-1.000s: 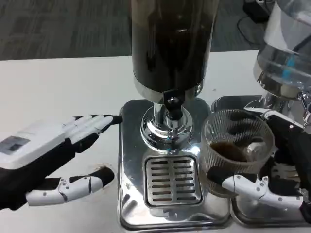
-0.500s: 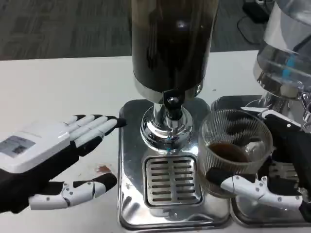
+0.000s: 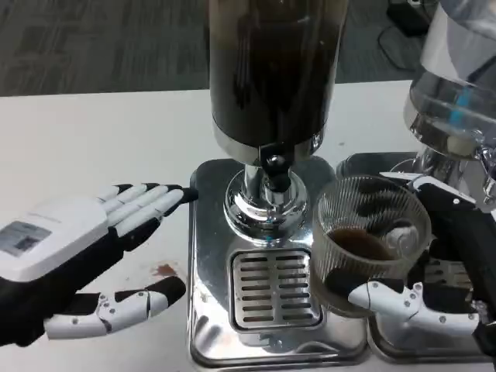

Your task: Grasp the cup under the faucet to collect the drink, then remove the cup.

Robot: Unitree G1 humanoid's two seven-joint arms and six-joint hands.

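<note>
Over the last second the cup (image 3: 370, 242) has crept slightly toward 9 o'clock in the right hand (image 3: 434, 267), whose fingers (image 3: 385, 297) wrap its base and far side. It sits at 4 o'clock of the faucet (image 3: 273, 172), off the grille (image 3: 276, 288), with dark drink in its bottom. The collecting looks done and the removal under way, though the small drift back toward the spout leaves that uncertain. The left hand (image 3: 74, 260) has hardly moved: it lies with its fingers spread and holding nothing, at 9 o'clock of the tray (image 3: 208, 232), above the desk (image 3: 93, 147), where a small reddish stain (image 3: 164, 270) shows.

The cup is clear ribbed plastic or glass, round, slightly tapered. The tray is polished steel, the grille slotted; the tank (image 3: 271, 70) is a dark, glossy cylinder.
</note>
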